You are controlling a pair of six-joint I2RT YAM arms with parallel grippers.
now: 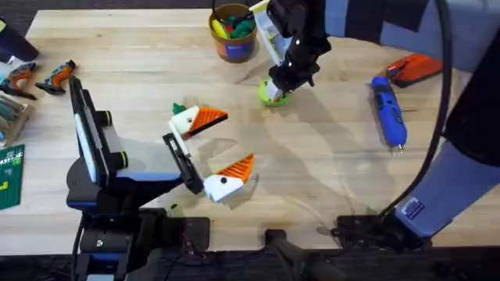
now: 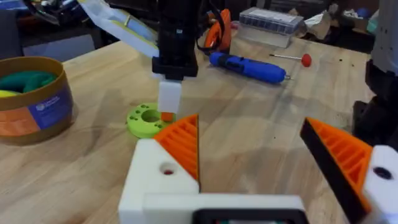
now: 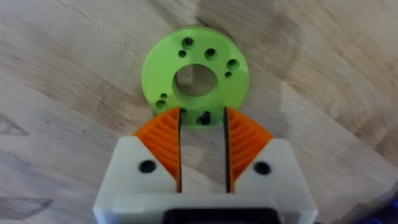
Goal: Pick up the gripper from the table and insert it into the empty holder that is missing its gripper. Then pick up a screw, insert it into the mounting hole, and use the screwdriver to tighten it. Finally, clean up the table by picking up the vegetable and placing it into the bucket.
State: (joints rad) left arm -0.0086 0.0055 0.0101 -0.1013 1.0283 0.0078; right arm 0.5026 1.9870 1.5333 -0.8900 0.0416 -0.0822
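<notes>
Right gripper point(image 3: 202, 134) — jaws narrowly parted — over the green disc point(image 3: 194, 78); left gripper point(image 1: 209, 148) gapes empty.

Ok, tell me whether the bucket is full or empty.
Not empty: the bucket stands upright holding colourful toys, green and yellow showing above its rim. How deep they go, cannot tell.

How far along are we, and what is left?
Looks done: both white mounts on the left gripper carry orange tips. In hand: nothing; the right gripper hangs over the lime-green disc, a narrow gap between its tips. Left: the screwdriver lies unused, so tightening seems undone; cleanup into the bucket too.
</notes>
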